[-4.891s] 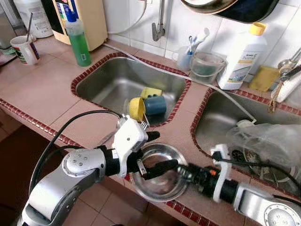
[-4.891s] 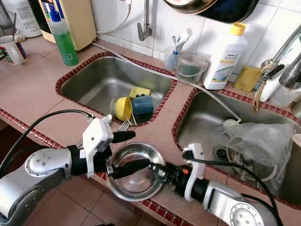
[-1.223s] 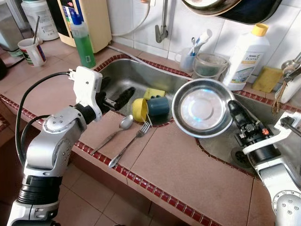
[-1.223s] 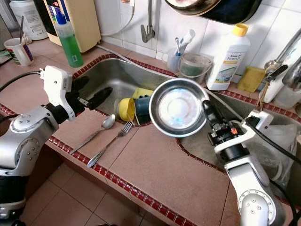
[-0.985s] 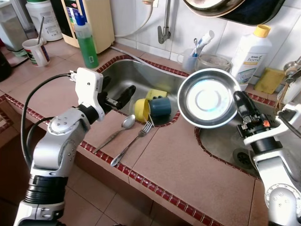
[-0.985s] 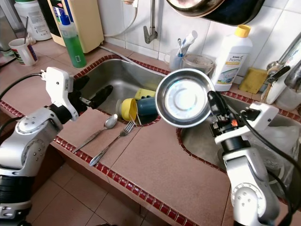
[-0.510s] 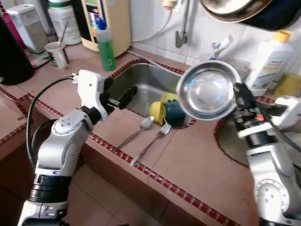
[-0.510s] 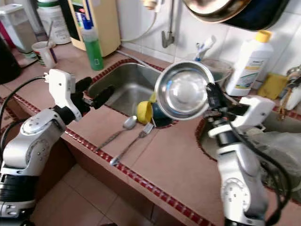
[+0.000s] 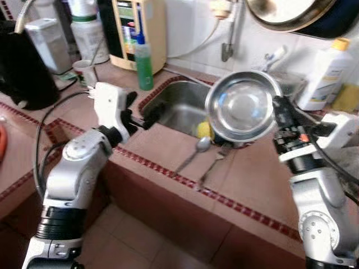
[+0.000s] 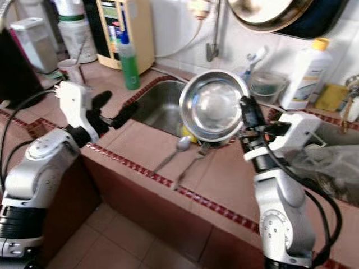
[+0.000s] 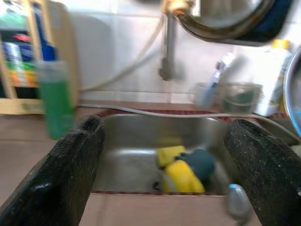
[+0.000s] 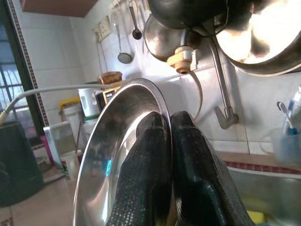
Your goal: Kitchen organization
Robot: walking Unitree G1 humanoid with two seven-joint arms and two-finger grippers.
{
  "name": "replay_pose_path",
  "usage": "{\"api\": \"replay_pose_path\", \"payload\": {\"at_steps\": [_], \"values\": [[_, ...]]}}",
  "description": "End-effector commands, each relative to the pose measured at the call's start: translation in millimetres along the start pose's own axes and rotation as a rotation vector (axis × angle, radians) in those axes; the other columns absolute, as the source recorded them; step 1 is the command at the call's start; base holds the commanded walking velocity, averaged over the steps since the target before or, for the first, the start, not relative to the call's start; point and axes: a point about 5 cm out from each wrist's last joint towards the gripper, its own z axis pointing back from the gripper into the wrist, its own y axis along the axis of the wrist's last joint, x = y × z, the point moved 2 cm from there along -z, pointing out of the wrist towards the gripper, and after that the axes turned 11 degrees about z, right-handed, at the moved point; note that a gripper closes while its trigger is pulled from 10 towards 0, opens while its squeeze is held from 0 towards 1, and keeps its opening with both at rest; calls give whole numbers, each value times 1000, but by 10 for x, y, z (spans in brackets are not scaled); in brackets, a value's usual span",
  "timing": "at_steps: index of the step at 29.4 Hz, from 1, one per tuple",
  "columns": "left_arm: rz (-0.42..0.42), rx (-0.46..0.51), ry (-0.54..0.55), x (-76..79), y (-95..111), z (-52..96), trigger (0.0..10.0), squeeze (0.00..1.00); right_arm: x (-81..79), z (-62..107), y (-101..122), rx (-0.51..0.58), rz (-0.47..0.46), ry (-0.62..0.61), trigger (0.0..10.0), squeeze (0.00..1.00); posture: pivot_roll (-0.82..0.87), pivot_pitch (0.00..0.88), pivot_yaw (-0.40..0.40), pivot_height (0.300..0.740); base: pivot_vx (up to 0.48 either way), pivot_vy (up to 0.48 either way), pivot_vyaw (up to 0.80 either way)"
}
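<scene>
My right gripper (image 9: 279, 114) is shut on the rim of a steel bowl (image 9: 241, 112) and holds it upright in the air above the counter, its hollow side facing me. In the right wrist view the two fingers (image 12: 155, 155) pinch the bowl's edge (image 12: 117, 155). My left gripper (image 9: 143, 110) hangs open over the counter left of the sink, holding nothing. A spoon (image 9: 193, 154) and a fork (image 9: 212, 163) lie on the tiled counter (image 9: 252, 174) by the sink edge. A yellow cup (image 11: 182, 176) and a blue cup (image 11: 200, 157) lie in the sink (image 11: 131, 141).
A green soap bottle (image 9: 143, 64) stands at the sink's back left corner, with a mug (image 9: 85, 72) and containers beyond it. A white detergent bottle (image 9: 332, 67) and a clear tub (image 10: 266, 84) stand by the wall. Pans hang overhead (image 9: 291, 14). The tap (image 9: 227, 39) is above the sink.
The view has drawn back and shifted, so the camera moved. Since 4.9 s ago the bowl went from the counter edge into the air, upright; the left gripper moved away from it.
</scene>
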Motion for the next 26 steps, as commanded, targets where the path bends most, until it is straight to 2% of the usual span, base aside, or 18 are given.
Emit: {"api": "replay_pose_path", "payload": {"at_steps": [1,5,11,14,16,26], "values": [[-13,-8,-23,78,-18,-40,10000,0,48,6,39,7,21,-11,10000,0,-39,9,8,731,0,0,0],[-15,-9,-13,74,-16,-48,10000,0,50,-1,23,-6,20,-10,10000,0,-38,16,8,731,0,0,0],[-97,-7,60,-5,-11,-54,10000,0,96,-6,5,-21,22,-24,10000,0,-40,20,2,731,0,0,-730],[-90,-7,67,-14,-18,-53,10000,0,104,-7,3,-25,23,-25,10000,0,-39,19,-2,731,0,0,-771],[-155,18,66,-5,8,-32,10000,0,118,-14,-13,-36,29,-24,10000,0,-37,19,-7,731,0,0,-766],[-108,-2,45,-2,-29,-30,10000,0,118,-43,-29,-43,31,-16,10000,0,-31,19,-16,731,0,0,-758]]}}
